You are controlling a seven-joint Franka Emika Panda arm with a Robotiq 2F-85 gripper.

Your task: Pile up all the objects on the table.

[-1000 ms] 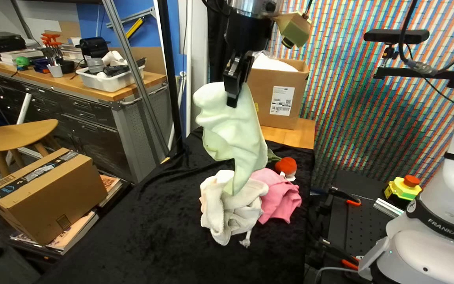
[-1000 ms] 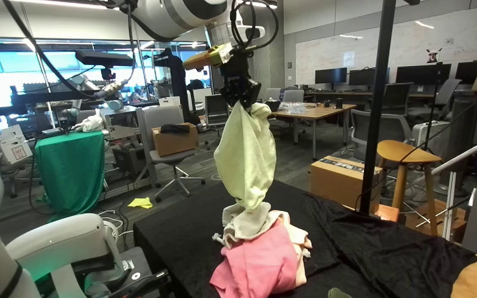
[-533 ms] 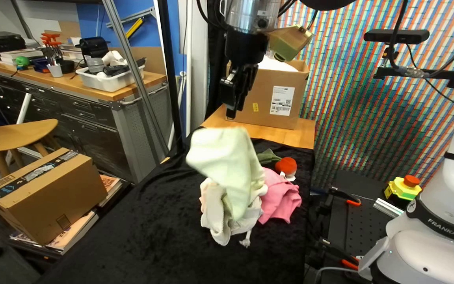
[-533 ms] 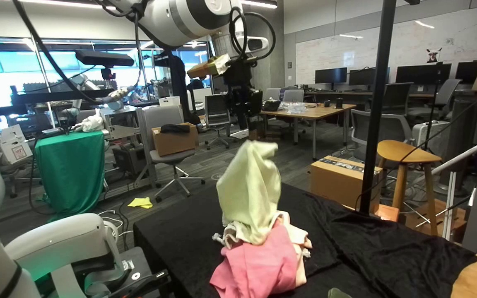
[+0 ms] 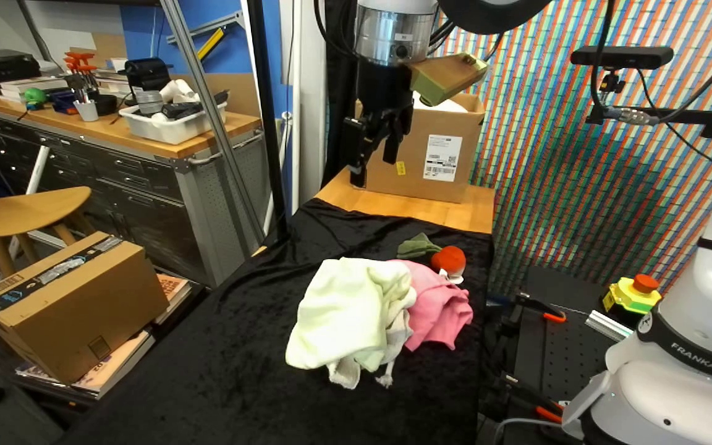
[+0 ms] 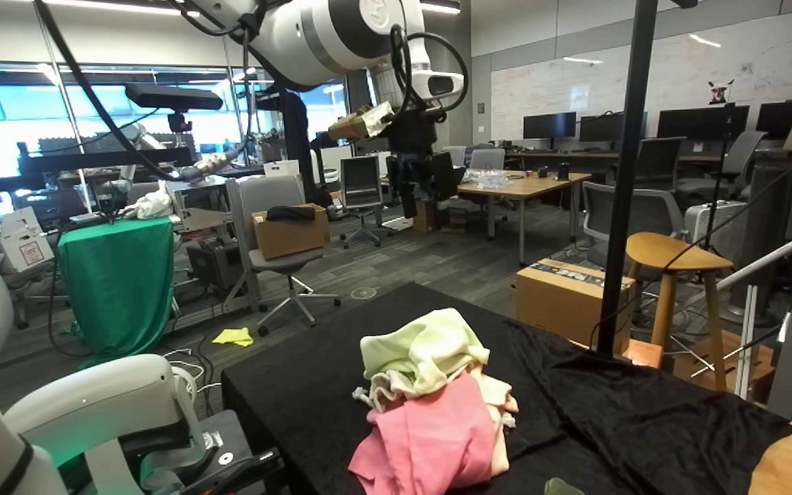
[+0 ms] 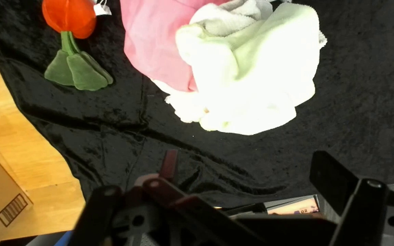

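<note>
Gripper (image 5: 375, 167): raised well above the cloths; directed downward; fingers (image 7: 332, 181) spread wide, with a broad gap between the tips in the wrist view.
Cream cloth (image 5: 343, 315): uppermost layer, on the white cloth and over one edge of the pink cloth; long axis, as far as the folds show it, slants from upper right to lower left in an exterior view; one corner points lower left.
White cloth (image 5: 399, 337): beneath the cream cloth, mostly covered; bunched; long axis cannot be told.
Pink cloth (image 6: 430, 433): beside and partly under the cream cloth; long axis runs from upper right to lower left in an exterior view.
Peach cloth (image 6: 498, 395): shows along the right margin of the pink cloth in an exterior view.
Rope (image 5: 387, 374): tufted end projects from under the cloths, pointing toward the foreground; remainder mostly hidden.
Red ball (image 7: 68, 15): on the table, near the pink cloth but apart from it; joined by a stem (image 7: 66, 42) to green leaves (image 7: 86, 71); long axis nearly top to bottom in the wrist view, leaf end downward, inclined slightly right.
Table (image 5: 238, 371): black fabric top; carries the cloths, rope and red ball.
</note>
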